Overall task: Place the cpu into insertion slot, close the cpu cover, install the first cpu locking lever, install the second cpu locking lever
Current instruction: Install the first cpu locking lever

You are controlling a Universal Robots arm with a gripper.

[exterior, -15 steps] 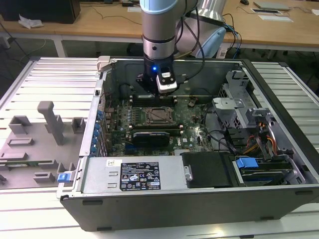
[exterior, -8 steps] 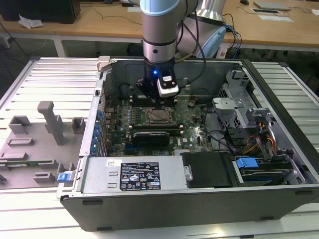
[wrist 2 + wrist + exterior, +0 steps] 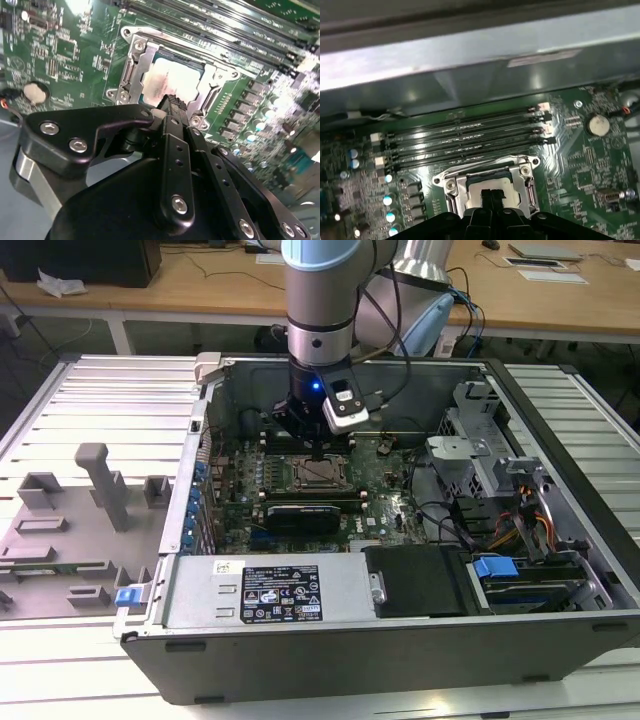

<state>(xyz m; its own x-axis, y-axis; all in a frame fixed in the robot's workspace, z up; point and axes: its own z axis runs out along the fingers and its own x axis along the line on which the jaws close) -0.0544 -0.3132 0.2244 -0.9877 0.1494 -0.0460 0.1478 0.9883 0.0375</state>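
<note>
The arm point(image 3: 320, 335) stands vertical, its gripper point(image 3: 173, 101) pointing straight down, jaws closed tight together.

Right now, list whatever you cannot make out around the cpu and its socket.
- Near edge of the cpu: covered by the pincer in both wrist views.
- Whether the pincer touches the cpu: the contact spot is hidden behind the pincer's own tip.
- Whether the cpu cover is latched: its near side sits behind the pincer in both wrist views, and it is too small in the exterior view.
</note>
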